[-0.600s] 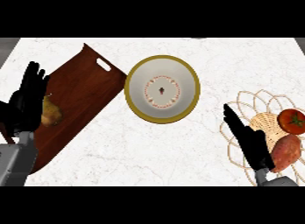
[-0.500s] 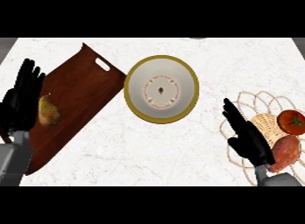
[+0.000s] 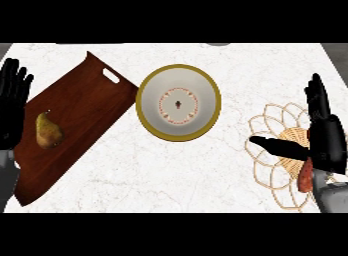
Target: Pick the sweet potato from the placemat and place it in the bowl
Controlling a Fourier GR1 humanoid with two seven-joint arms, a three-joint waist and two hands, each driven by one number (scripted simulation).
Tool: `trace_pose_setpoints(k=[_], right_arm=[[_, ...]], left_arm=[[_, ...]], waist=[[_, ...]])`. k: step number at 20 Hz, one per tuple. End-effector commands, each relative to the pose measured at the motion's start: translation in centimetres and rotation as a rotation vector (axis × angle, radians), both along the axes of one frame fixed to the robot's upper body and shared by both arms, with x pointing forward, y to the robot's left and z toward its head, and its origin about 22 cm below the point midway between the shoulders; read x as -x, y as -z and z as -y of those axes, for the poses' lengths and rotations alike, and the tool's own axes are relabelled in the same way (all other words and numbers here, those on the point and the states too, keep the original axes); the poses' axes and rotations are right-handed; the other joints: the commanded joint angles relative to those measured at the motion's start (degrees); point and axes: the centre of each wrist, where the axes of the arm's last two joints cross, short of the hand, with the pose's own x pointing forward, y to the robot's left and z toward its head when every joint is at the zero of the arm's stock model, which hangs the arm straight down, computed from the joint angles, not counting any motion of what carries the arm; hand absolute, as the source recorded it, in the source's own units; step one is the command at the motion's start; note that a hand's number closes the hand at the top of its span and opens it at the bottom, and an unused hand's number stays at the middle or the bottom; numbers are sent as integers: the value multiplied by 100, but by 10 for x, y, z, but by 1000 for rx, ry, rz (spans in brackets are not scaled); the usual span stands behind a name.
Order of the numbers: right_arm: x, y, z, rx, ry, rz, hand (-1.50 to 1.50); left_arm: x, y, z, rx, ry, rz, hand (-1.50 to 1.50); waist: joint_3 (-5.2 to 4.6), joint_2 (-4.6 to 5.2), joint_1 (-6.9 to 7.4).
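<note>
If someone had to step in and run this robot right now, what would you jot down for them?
Right hand: open, fingers straight, thumb out to the side, hovering over the placemat at the counter's right. It holds nothing.
Left hand: open and resting at the left edge, beside the wooden board with a pear on it.
Sweet potato: on the placemat, mostly hidden under the right hand.
Bowl: at the counter's middle, nothing in it.
Done: the right hand is over the placemat.
Left: close the hand on the sweet potato, lift it, carry it left to the bowl, let go.
</note>
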Motion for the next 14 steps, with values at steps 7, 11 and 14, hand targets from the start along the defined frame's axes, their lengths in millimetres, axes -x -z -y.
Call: trace_pose_setpoints(k=[7,11,14], right_arm=[[71,-37,-16,339,172,15,-150],[85,-80,9,454,273,-144,-150],[111,-96,6,501,261,-311,-150]], left_arm=[[3,-30,-12,-20,10,8,0],[15,-5,-11,-8,2,14,0],[21,-8,-23,-6,13,2,0]], waist=[[-14,17,-60],[-24,17,-51],[-26,12,-75]])
